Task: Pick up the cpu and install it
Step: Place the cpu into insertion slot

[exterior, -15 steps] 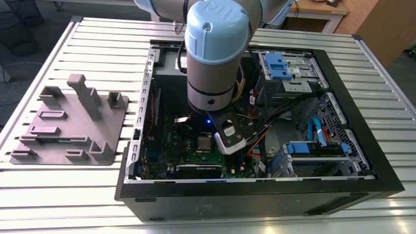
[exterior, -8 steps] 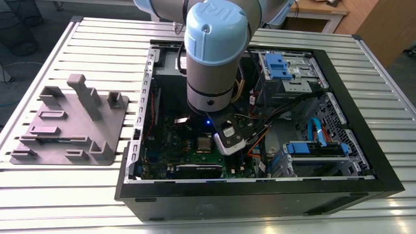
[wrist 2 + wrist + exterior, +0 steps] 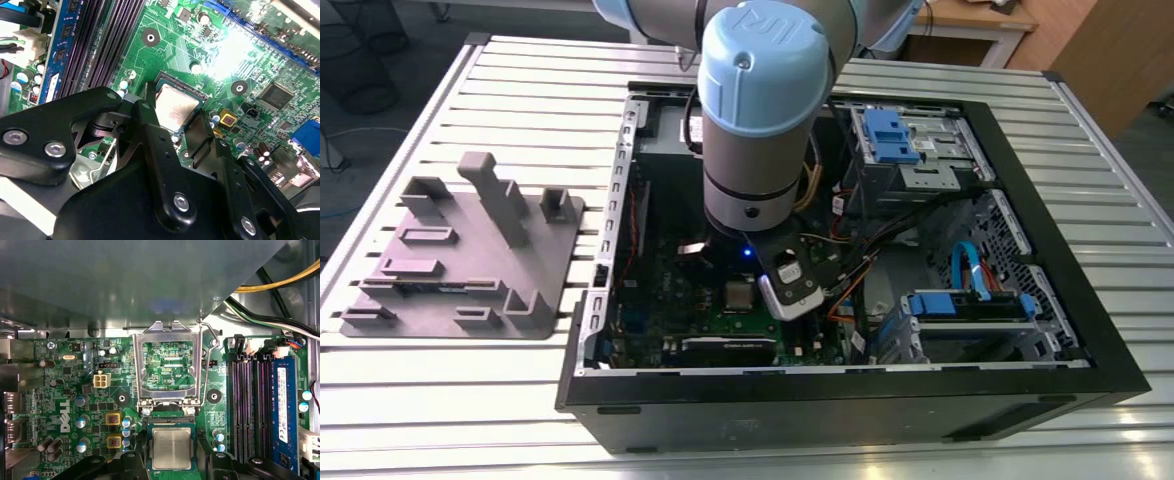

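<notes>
Exterior view, starting from its left. On the slatted metal surface (image 3: 494, 85): grey plastic tray (image 3: 447, 240) with upright posts, near the computer case (image 3: 854, 390) but not touching it. Case lying on its side, open, with the green motherboard (image 3: 660, 300) exposed on its floor.

Mid-frame: arm (image 3: 754, 130) reaching straight down into the case, wrist low over the board, small blue light lit on it. Just beside the wrist, toward the exterior view's left: cpu (image 3: 739, 294), a small silvery square lying flat on the board.

Toward the exterior view's right: two blue drive caddies (image 3: 887, 135), one in the far corner and one nearer, with orange and black cables between them and the arm.

In both wrist views: cpu seated flat in the socket (image 3: 170, 421), green rim showing around the metal top, level, not tilted. Claw (image 3: 176, 120) open, black fingers (image 3: 150, 135) spread to either side of the socket with the cpu between them, neither finger seen touching the chip.

In the first wrist view: metal load frame (image 3: 138, 365) swung open, standing just beside the socket and not over the cpu. Retention lever (image 3: 204, 365) raised alongside it. Memory slots (image 3: 247, 405) near the frame, a blue module (image 3: 282, 415) standing among them.
</notes>
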Controlling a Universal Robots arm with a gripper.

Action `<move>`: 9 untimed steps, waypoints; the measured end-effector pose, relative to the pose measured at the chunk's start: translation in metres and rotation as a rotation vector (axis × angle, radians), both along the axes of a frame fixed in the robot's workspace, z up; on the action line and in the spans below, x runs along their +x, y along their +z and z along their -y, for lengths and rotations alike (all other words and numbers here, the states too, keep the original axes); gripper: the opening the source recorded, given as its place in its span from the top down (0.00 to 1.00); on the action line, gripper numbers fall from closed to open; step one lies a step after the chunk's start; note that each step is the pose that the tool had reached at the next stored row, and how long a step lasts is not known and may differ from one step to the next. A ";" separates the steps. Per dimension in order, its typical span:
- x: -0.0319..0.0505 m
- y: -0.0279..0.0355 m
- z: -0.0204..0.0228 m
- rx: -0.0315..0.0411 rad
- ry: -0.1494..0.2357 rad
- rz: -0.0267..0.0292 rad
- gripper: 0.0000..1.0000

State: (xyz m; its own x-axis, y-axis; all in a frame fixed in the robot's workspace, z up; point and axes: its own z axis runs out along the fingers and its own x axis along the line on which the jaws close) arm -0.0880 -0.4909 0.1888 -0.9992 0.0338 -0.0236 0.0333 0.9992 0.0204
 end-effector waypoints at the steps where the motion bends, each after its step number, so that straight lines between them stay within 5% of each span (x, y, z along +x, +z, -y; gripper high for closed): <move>1: 0.0000 0.0000 0.0000 0.0001 0.000 0.0000 0.53; 9: 0.0000 0.0000 0.0002 0.0000 0.000 0.0000 0.53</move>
State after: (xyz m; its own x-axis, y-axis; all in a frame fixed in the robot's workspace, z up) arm -0.0880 -0.4911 0.1888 -0.9992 0.0337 -0.0236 0.0333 0.9992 0.0205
